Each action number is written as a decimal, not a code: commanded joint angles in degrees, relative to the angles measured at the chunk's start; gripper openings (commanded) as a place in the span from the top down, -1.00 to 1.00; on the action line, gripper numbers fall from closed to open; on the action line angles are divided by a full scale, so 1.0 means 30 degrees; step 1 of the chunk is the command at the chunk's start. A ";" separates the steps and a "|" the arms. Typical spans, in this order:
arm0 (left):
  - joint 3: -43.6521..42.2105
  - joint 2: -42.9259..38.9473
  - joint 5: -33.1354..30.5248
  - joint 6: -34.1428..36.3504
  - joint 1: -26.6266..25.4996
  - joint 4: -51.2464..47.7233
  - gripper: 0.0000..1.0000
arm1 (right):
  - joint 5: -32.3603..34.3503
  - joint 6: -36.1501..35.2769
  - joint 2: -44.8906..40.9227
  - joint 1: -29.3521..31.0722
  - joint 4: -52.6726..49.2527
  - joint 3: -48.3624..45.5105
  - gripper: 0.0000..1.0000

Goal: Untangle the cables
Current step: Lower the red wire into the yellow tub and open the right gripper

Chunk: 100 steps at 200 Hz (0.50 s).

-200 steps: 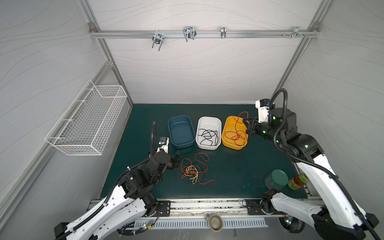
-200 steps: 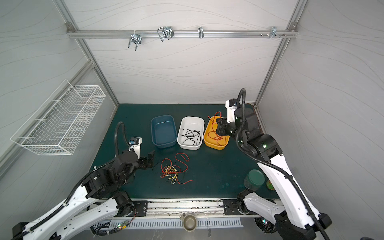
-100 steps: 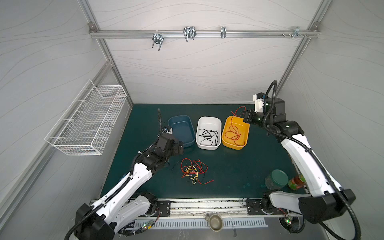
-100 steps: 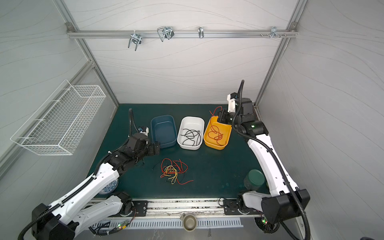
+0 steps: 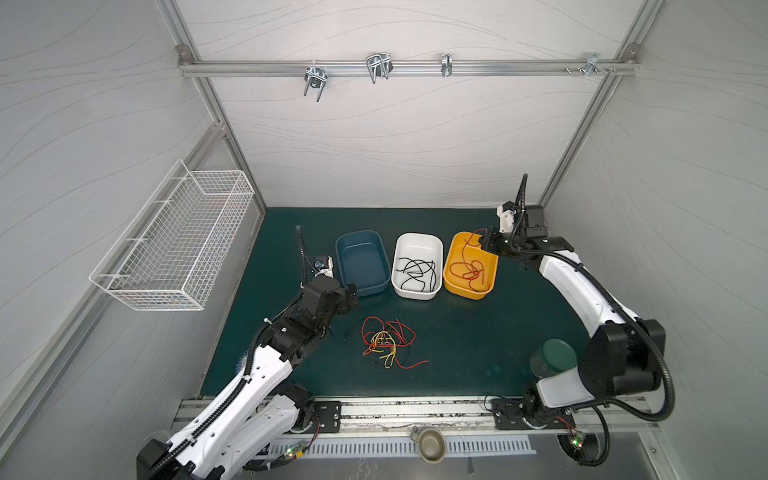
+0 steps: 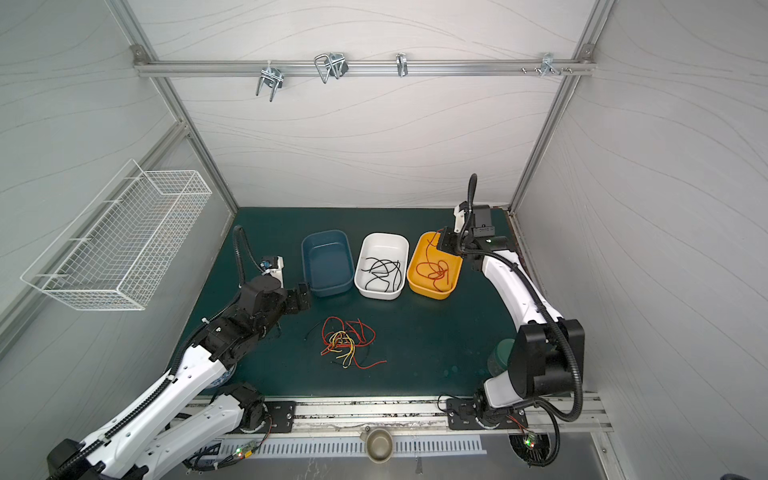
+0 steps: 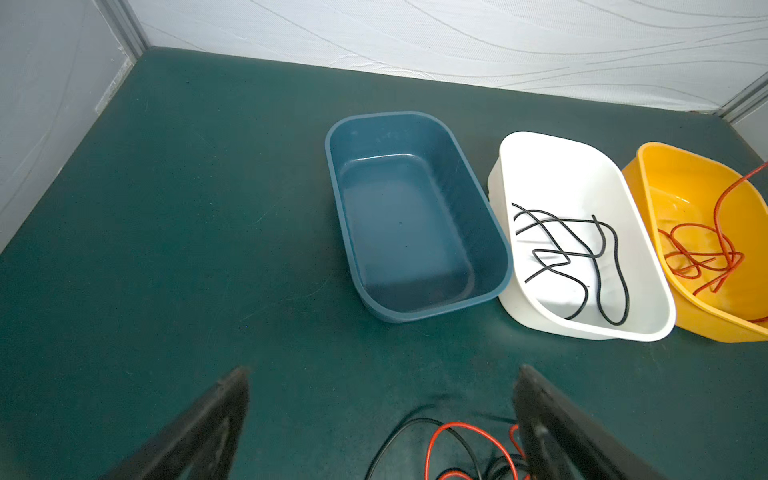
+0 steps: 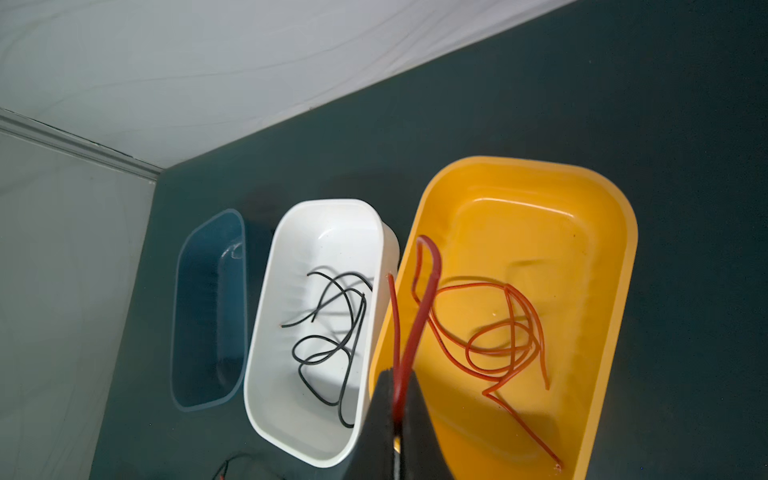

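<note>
Tangle: mixed cables [image 5: 388, 343] lay knotted nearside of the white tub [image 5: 417, 237].
Left gripper [image 5: 352, 296]: spread wide, empty, had drifted near-left of that tub.
Right gripper [image 5: 485, 243]: pinching a red cable [image 8: 424, 299], had reached the yellow tub [image 5: 453, 286] just right; release seemed next.

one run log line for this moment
left end effector: open, empty | right end effector: shut on red cable over yellow tub | tangle: red, yellow, black, on mat

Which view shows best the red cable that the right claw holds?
The right wrist view: the red cable is large, pinched in the shut right claw above the yellow tub. Both top views show it small; the left wrist view catches only part.
</note>
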 commanded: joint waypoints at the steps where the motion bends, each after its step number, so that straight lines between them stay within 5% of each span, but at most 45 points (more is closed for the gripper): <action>1: 0.0419 0.0364 -0.0550 0.0249 0.0013 0.0216 -0.99 | 0.0390 -0.0186 0.0633 -0.0100 0.0412 -0.0595 1.00; 100: 0.0886 0.1170 -0.0915 0.0451 -0.0953 -0.0418 -0.99 | 0.2905 0.0313 0.2921 -0.0108 -0.0785 -0.1485 1.00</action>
